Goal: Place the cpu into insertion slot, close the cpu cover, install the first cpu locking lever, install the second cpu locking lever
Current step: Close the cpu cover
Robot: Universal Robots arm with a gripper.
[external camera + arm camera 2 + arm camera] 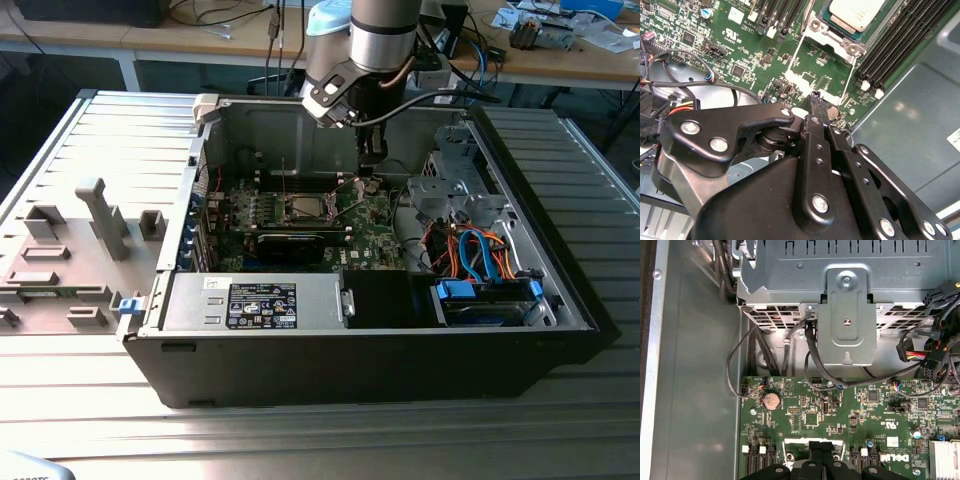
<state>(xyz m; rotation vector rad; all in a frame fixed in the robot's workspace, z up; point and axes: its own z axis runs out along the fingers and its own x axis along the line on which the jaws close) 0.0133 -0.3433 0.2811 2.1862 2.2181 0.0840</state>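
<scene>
The cpu [305, 208] [856, 11], with its silvery top, lies in the insertion slot [832, 31] on the green motherboard inside the open computer case. The cpu cover [796, 60] [790, 442] is swung open away from the slot, and green board shows through its window. My gripper [370, 172] [816, 97] [821, 446] hangs low over the board, on the exterior view's right of the slot. Its black fingers are pressed together, their tips at the cover's free edge. A thin lever rod [283, 178] stands raised beside the slot.
Black memory slots [905, 40] flank the socket. A grey metal drive cage [847, 300] and bundled cables [470, 250] lie beyond the board, with a coin cell [771, 400] near its corner. The power supply [260, 300] fills the left part of the case front. A grey fixture plate [60, 250] is outside.
</scene>
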